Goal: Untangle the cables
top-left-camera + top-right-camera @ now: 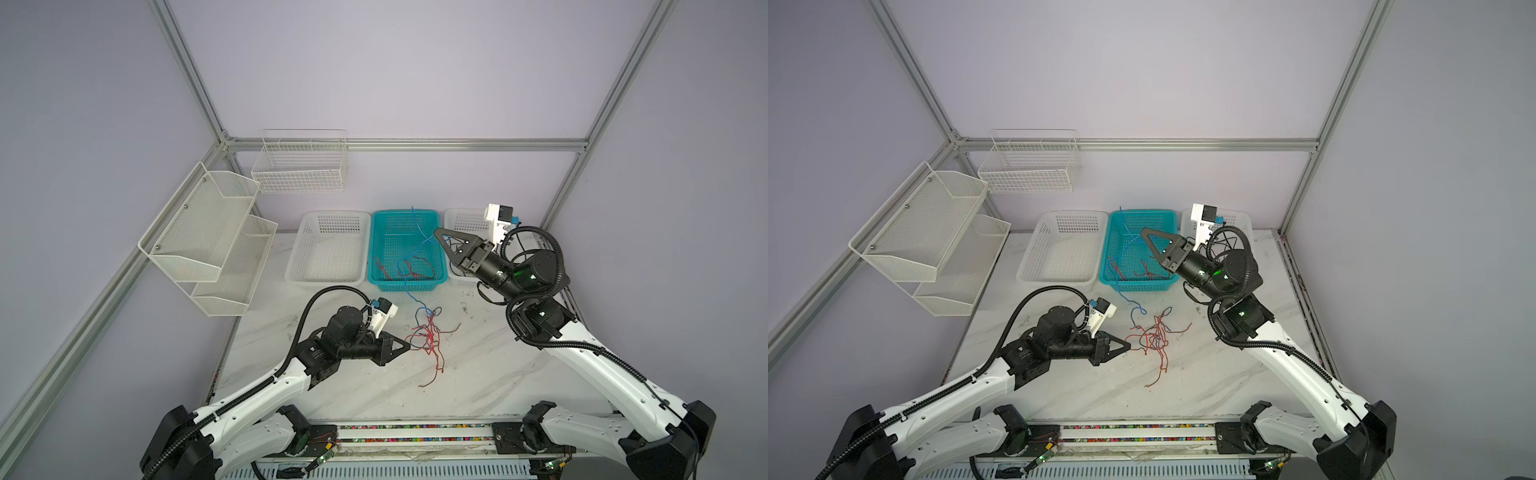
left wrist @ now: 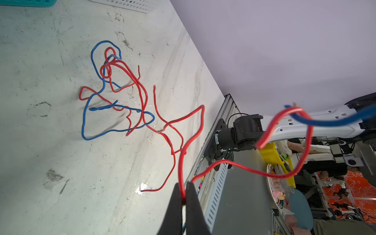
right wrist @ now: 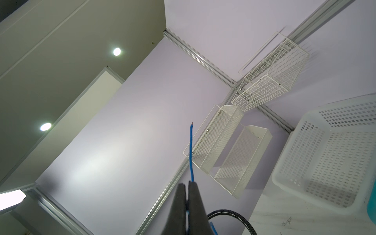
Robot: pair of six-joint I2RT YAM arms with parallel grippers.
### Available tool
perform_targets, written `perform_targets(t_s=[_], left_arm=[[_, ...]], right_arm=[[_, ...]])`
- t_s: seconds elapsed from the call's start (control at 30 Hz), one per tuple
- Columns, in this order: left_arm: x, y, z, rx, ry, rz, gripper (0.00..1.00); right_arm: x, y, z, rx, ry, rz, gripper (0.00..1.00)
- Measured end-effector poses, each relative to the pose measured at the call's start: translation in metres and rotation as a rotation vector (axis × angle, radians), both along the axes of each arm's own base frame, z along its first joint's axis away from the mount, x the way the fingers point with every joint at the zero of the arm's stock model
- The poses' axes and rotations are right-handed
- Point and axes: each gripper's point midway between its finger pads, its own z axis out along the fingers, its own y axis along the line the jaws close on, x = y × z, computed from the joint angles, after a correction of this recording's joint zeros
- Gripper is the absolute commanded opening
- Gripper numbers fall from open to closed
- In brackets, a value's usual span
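My left tool (image 2: 184,185) is clamped on a red cable (image 2: 180,160), low over the table (image 2: 61,162). My right tool (image 3: 187,185) is pinched on a blue cable (image 3: 190,152), raised over the teal basket (image 1: 405,213). The rest of the cables (image 1: 428,334) are tangled on the table between my arms, near the basket. A few red strands lie inside the basket.

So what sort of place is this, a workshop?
Likely a robotics lab test cell: an aluminium frame with plain walls encloses a marble-look table, the left gripper and right gripper pinch a red cable and a blue cable, and plastic baskets wait behind.
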Motion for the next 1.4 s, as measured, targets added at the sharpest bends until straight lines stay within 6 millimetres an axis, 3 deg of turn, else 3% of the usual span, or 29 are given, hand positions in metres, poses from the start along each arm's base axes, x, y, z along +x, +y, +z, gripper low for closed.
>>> perform_targets(t_s=[0.17, 0.3, 0.4, 0.57, 0.7, 0.8, 0.9, 1.13, 1.3, 1.4], left_arm=[[0.007, 0.001, 0.0, 0.003, -0.014, 0.027, 0.0], [0.013, 0.004, -0.002, 0.007, -0.011, 0.055, 0.0], [0.016, 0.006, -0.001, 0.005, -0.012, 0.07, 0.0], [0.016, 0.006, 0.0, 0.0, -0.005, 0.078, 0.0], [0.017, 0.006, -0.003, 0.006, 0.004, 0.079, 0.0], [0.018, 0.005, -0.008, 0.016, 0.015, 0.08, 0.0], [0.02, 0.006, -0.011, 0.024, 0.021, 0.085, 0.0], [0.028, 0.014, -0.02, 0.062, 0.035, 0.138, 0.0], [0.033, 0.037, -0.024, 0.105, 0.056, 0.228, 0.0], [0.032, 0.054, -0.022, 0.133, 0.056, 0.29, 0.0]], right_arm=[[-0.012, -0.002, 0.009, 0.007, -0.011, 0.032, 0.0], [-0.019, 0.007, 0.004, 0.0, 0.004, 0.068, 0.0], [-0.022, 0.02, -0.023, -0.023, 0.042, 0.104, 0.0], [-0.013, 0.034, -0.102, -0.119, 0.176, 0.12, 0.0], [-0.015, 0.038, -0.13, -0.154, 0.223, 0.139, 0.0], [-0.024, 0.04, -0.125, -0.155, 0.204, 0.153, 0.0], [-0.035, 0.033, -0.107, -0.144, 0.157, 0.155, 0.0], [-0.052, 0.013, -0.032, -0.101, -0.011, 0.107, 0.0], [-0.047, 0.012, 0.001, -0.098, -0.092, 0.059, 0.0], [-0.034, 0.019, 0.008, -0.117, -0.113, 0.037, 0.0]])
